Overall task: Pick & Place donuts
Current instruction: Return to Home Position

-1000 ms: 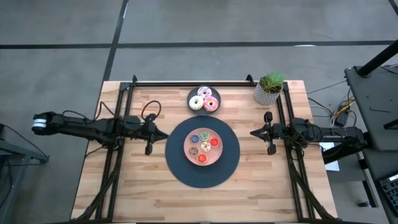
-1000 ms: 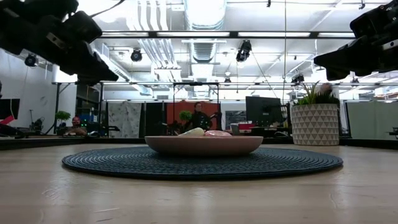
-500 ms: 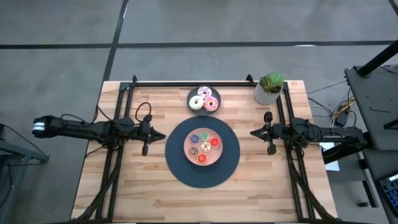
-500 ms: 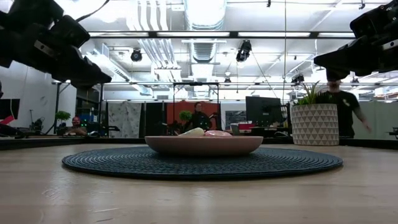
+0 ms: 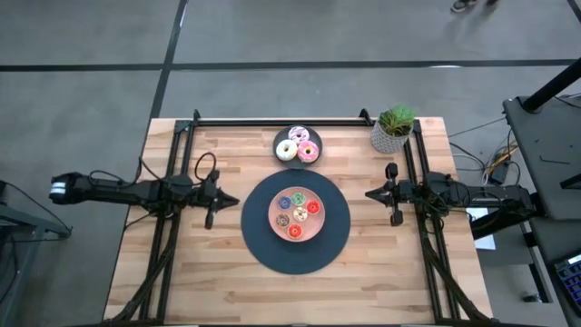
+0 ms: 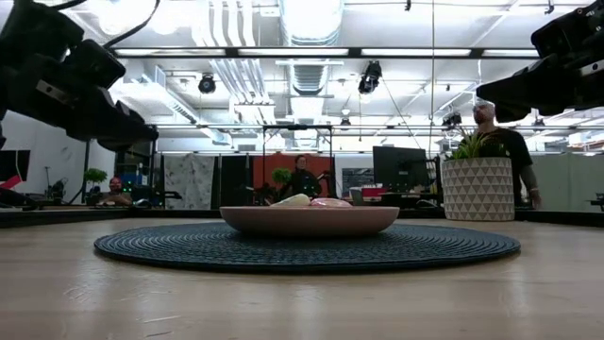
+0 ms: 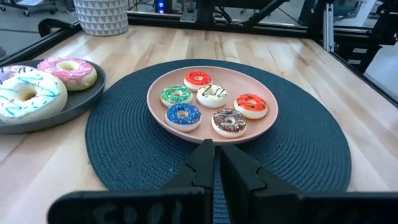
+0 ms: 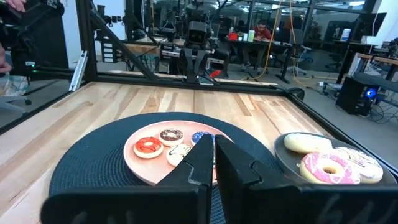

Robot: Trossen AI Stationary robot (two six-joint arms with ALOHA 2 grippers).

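Note:
Several tiny donuts (image 7: 212,94) in red, green, blue, brown and cream lie on the round pink plate (image 5: 313,229), in the middle of a dark woven mat (image 5: 259,245). Three larger donuts (image 5: 298,145), cream, pink and sprinkled, sit on the small dark grey plate (image 7: 74,102) at the far side. My left gripper (image 5: 232,198) hovers shut, left of the mat and pointing at it. My right gripper (image 5: 368,193) hovers shut, right of the mat. In the wrist views both the left gripper (image 7: 216,155) and the right gripper (image 8: 213,149) show their fingers together and hold nothing.
A potted plant (image 5: 392,130) stands at the far right corner of the table. Black frame rails (image 5: 272,121) run along the far edge and both sides. Bare wood lies in front of the mat. A person (image 6: 500,142) stands in the room behind the plant pot.
My left gripper has drawn back, still shut, toward the table's left edge, away from the mat. A person has walked into the low view and now stands behind the plant pot. The donuts and plates have stayed put.

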